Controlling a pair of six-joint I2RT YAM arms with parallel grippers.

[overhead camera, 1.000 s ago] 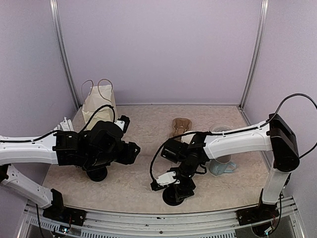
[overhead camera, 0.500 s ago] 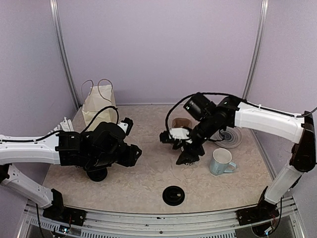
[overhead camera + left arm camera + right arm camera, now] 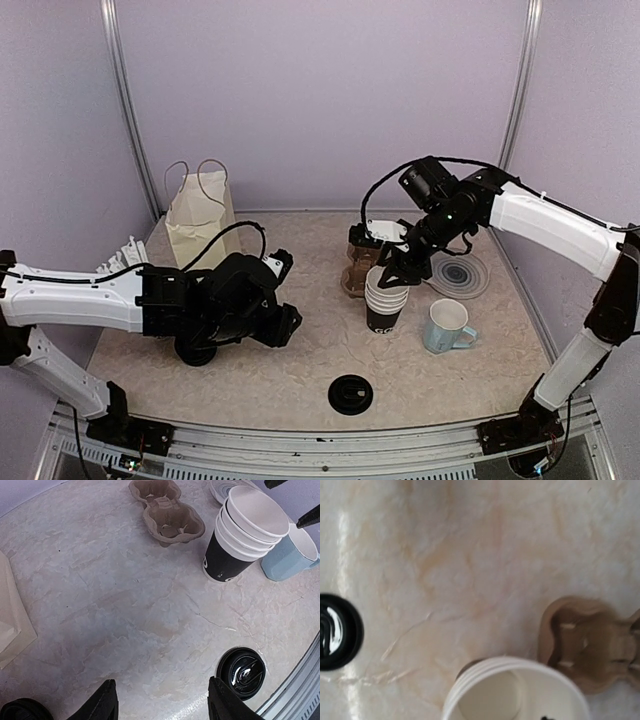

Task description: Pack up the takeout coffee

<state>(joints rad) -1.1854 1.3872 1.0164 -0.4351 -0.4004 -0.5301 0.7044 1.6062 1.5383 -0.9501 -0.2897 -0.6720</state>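
A stack of black paper cups [image 3: 385, 303] with white rims stands upright mid-table, lidless; it also shows in the left wrist view [image 3: 235, 545] and from above in the right wrist view [image 3: 515, 695]. My right gripper [image 3: 396, 266] hovers just over the stack's rim, fingers apart and empty. One black lid [image 3: 351, 393] lies near the front edge and shows in both wrist views [image 3: 241, 672] [image 3: 335, 632]. A second black lid [image 3: 197, 350] lies under my left arm. My left gripper [image 3: 284, 322] is open and empty above bare table [image 3: 162, 702].
A brown pulp cup carrier [image 3: 360, 262] lies just behind the stack. A light-blue mug [image 3: 447, 327] stands to its right. A round ringed plate [image 3: 459, 275] lies at the back right. A paper bag [image 3: 198, 212] stands at the back left.
My right arm left the lid at the front edge, swung back to the cup stack and now stands open over it. My left arm moved a little right.
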